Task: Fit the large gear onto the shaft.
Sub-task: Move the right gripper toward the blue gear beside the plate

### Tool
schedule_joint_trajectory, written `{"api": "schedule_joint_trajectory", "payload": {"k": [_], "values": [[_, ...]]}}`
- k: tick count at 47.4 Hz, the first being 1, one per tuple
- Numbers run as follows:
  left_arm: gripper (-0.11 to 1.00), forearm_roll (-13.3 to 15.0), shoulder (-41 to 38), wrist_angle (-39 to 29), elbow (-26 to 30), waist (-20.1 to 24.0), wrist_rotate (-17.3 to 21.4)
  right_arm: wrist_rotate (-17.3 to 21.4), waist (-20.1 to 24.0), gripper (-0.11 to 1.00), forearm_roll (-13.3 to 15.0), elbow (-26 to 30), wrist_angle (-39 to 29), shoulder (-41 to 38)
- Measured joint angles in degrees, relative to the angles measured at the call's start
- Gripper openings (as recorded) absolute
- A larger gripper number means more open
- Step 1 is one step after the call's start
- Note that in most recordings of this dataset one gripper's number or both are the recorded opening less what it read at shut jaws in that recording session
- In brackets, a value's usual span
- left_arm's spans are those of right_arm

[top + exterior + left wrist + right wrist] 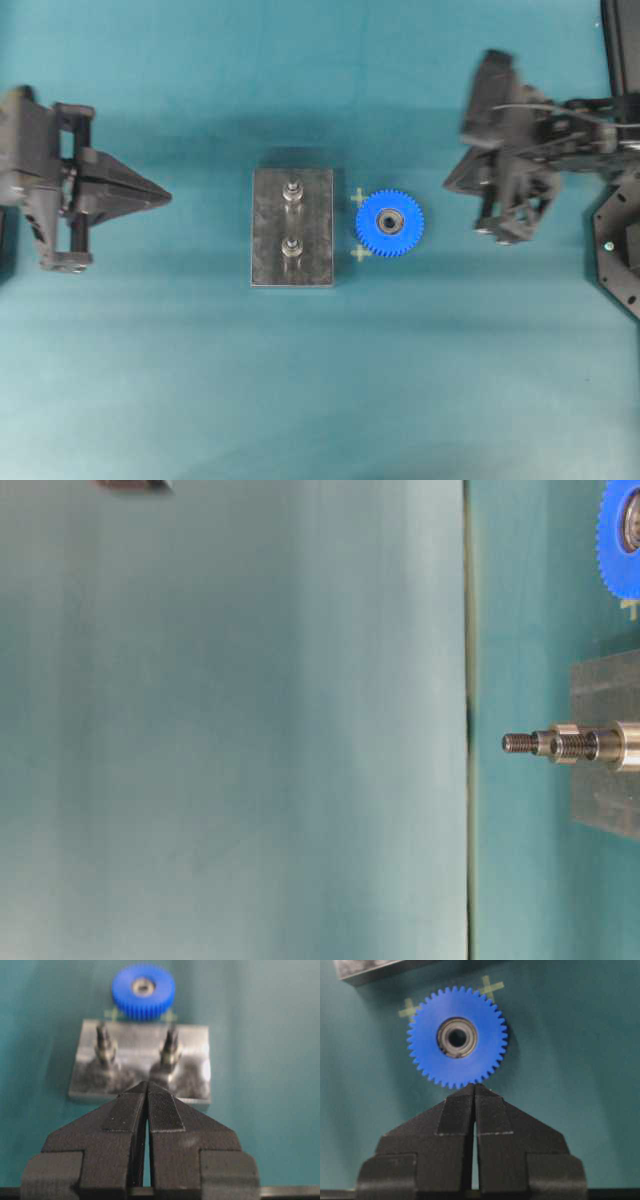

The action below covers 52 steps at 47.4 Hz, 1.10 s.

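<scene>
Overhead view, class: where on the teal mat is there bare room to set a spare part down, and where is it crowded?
Bare mat spans the whole strip below the grey metal block; also between the shut left gripper and the block. Crowded: the bright blue plastic gear lies right beside the block, the right gripper close by.

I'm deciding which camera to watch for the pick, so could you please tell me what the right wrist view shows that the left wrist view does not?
Only the right wrist view shows the right gripper, shut, just short of the large gear. Only the left wrist view shows the left gripper, shut, and both shafts standing on the grey block. Both show the gear lying flat beside that block, with two tape crosses.
</scene>
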<state>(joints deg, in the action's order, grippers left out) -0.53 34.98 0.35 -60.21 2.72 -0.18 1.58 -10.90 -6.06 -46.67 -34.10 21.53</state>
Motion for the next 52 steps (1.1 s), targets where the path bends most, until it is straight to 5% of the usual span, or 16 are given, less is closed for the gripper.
{"api": "schedule_joint_trajectory", "payload": {"k": [15,31,52], "values": [[0.00,-0.09,-4.83,-1.41,1.41,-1.05,0.00,-0.79,-1.49,0.06,0.44,6.68,-5.62,-12.22],[0.00,-0.09,-6.33,-1.49,2.11,-2.29,0.09,-0.97,-1.49,0.93,0.35,12.92,-6.59,-22.24],[0.00,-0.09,-7.56,-1.49,2.11,-3.69,0.00,-0.88,-1.23,0.90,0.35,14.24,-7.29,-26.54]]}}
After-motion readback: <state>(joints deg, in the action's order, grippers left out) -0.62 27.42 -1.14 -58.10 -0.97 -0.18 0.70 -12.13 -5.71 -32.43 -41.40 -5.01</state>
